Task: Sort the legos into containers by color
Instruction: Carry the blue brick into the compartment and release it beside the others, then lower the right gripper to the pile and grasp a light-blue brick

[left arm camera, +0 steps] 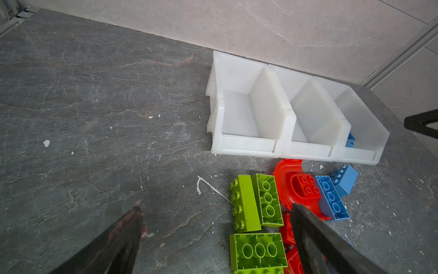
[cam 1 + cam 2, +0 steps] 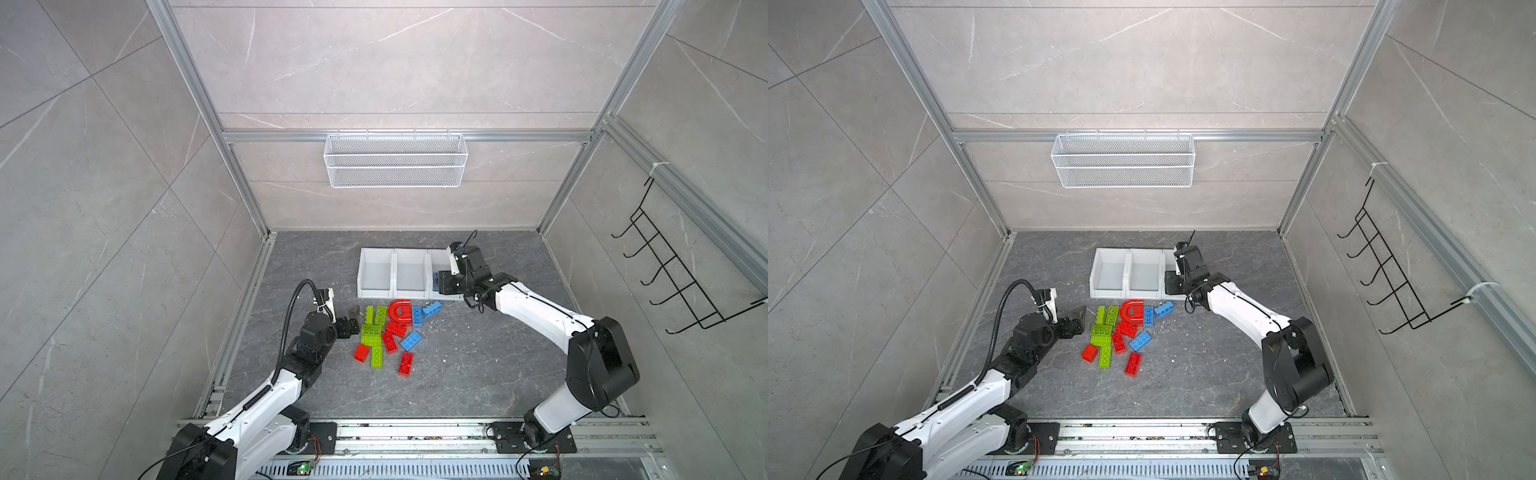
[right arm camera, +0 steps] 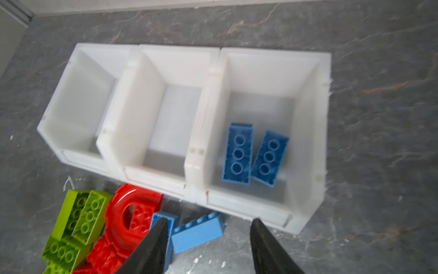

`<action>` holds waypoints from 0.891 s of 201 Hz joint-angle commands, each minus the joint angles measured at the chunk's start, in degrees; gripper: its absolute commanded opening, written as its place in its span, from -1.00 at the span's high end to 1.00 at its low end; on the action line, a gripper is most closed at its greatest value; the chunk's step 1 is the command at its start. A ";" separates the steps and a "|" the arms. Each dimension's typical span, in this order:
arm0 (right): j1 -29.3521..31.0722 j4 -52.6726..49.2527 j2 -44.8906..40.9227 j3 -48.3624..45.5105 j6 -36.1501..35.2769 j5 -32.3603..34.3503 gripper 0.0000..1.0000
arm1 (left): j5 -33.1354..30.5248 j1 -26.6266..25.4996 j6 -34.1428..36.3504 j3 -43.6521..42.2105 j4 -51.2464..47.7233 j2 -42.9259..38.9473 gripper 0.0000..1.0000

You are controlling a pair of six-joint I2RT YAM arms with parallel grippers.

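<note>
Sorting is barely begun: two blue legos (image 3: 254, 154) lie in the rightmost of the containers (image 3: 208, 106), the remaining bricks (image 2: 390, 332) sit piled before them on the table (image 2: 478, 365), while left gripper (image 1: 215, 206) and right gripper (image 3: 208, 220) both gape empty.

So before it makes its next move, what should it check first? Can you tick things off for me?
1. Right hand empty, jaws apart: ok.
2. Two blue bricks lie inside the right-end bin: ok.
3. Middle bin and left-end bin hold no bricks: ok.
4. Left hand open and empty, by the green bricks: ok.
5. All blue sorted: not ok; three loose blue bricks lie on the table.
6. Red arch free to lift: cannot tell; a red brick sits in its opening.
</note>
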 commanded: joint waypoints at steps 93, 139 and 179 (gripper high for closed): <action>3.74 9.70 4.94 -8.74 9.87 0.78 -0.22 | -0.36 0.06 0.16 1.46 1.50 -0.90 -0.98; 3.74 9.37 7.54 -8.45 9.79 2.89 -0.23 | -0.36 0.04 0.31 1.36 1.28 -1.33 -0.98; 3.74 10.25 9.86 -7.03 9.52 2.61 -0.25 | -0.36 0.10 0.19 1.37 1.28 -1.28 -0.98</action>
